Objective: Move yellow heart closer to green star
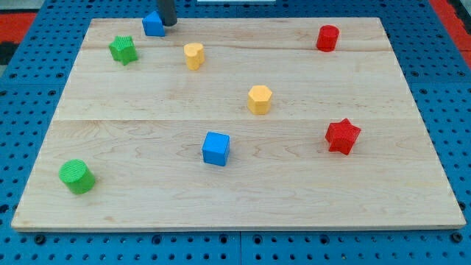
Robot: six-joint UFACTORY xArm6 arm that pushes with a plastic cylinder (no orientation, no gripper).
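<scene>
The yellow heart (193, 55) lies on the wooden board at the view's upper left. The green star (123, 49) sits to its left, a short gap apart, near the board's left edge. My tip (168, 24) is at the view's top edge, just right of a blue block (153, 24) and up-left of the yellow heart. The tip looks close to or touching that blue block; it is apart from the heart.
A yellow hexagon block (260, 99) lies mid-board. A blue cube (216, 148) is below it. A red star (342, 136) is at the right, a red cylinder-like block (327, 37) at the upper right, a green cylinder (77, 177) at the lower left.
</scene>
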